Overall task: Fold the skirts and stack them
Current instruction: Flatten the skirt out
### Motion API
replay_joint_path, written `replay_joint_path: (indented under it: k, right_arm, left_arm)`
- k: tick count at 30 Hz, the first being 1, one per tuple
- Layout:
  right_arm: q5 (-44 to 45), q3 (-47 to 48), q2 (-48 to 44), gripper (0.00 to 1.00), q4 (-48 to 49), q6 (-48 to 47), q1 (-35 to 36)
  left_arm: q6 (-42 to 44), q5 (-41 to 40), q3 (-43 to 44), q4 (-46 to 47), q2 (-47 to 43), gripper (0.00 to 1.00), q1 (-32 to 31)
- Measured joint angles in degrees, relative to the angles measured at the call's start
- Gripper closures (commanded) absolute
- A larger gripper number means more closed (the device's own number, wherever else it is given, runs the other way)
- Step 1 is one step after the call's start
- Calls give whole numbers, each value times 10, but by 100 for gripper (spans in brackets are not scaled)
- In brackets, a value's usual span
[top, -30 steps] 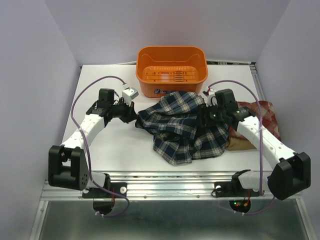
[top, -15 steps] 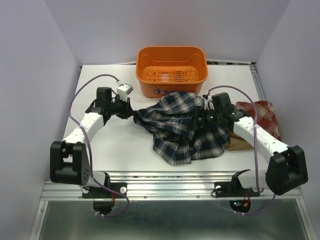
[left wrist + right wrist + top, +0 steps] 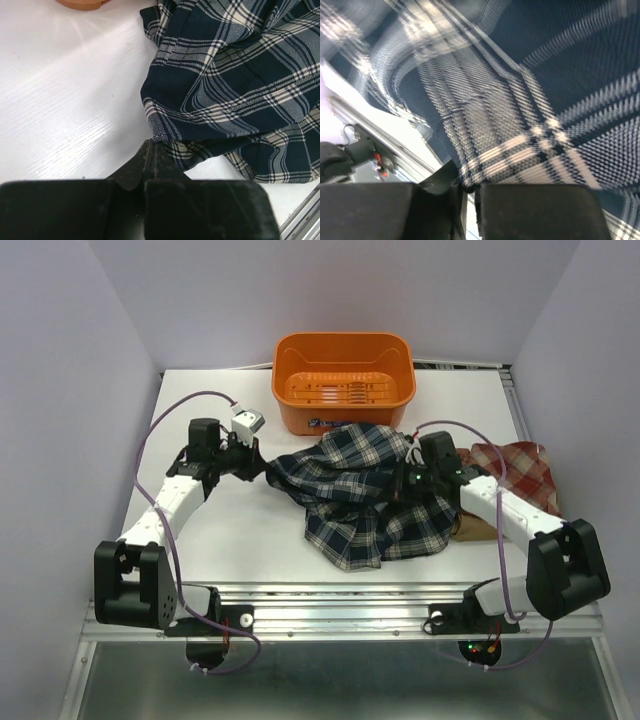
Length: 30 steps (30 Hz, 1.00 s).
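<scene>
- Navy plaid skirt (image 3: 365, 495): soft woven cloth, navy crossed with white check lines, pleated. It lay rumpled in a loose mound at the centre of the top view. Its far edge reached the foot of the basket's front wall, and its right side lay over the tan skirt.
- Red plaid skirt (image 3: 525, 468): red-and-white checked cloth, crumpled, at the right edge of the table and partly hidden by the right arm.
- Tan skirt (image 3: 476, 530): plain tan cloth. Only a small strip showed, at the lower right of the navy plaid skirt and just below the red one.
- Left gripper (image 3: 151, 146): black tapered fingers pressed fully together, pinching the left corner of the navy plaid skirt's hem, raised over the table.
- Right gripper (image 3: 466, 187): black squared fingers drawn almost together on a fold at the navy plaid skirt's right side. The wrist view was blurred.
- Basket (image 3: 300, 410): orange moulded plastic, a rounded rectangle with a slotted floor, at upper centre of the top view.
- Table (image 3: 230, 530): flat white top with a faint grain.
</scene>
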Motion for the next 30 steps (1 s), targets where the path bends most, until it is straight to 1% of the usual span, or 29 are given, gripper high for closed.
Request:
replay_joint_path:
  k: [3,8,9,10,16,19,20,22,26,29,30]
  right_arm:
    - [-8,49,3,99,-8,-14,0]
    - [-16,195,2,99,-29,-51,-1]
    - [-14,234,-1,99,-32,-61,-1]
    - [-12,252,-4,99,-35,-66,-2]
    - [47,400,-13,99,-91,-169,-1]
    - [86,477,-5,99,-146,-239,2]
    - [98,507,-1,99,-170,-274,2]
    - [100,534,0,99,-206,-317,2]
    - [70,549,-13,99,-311,-393,4]
    - [32,556,-17,99,-414,-438,6]
    - [30,560,-17,99,-434,-449,7]
  left_arm:
    - [19,1,0,-2,-20,100,0]
    - [76,-5,7,-29,-57,100,0]
    - [86,-9,12,-34,-63,100,0]
    - [98,-21,18,-39,-72,100,0]
    - [120,-101,71,-37,-134,100,-5]
    - [142,-105,123,-48,-163,100,-8]
    - [163,-99,139,-62,-172,100,-9]
    - [216,-80,182,-115,-200,100,-11]
    - [297,-40,221,-234,-261,100,-12]
    - [311,-22,249,-324,-286,100,-12]
    - [313,-23,259,-344,-288,100,-12]
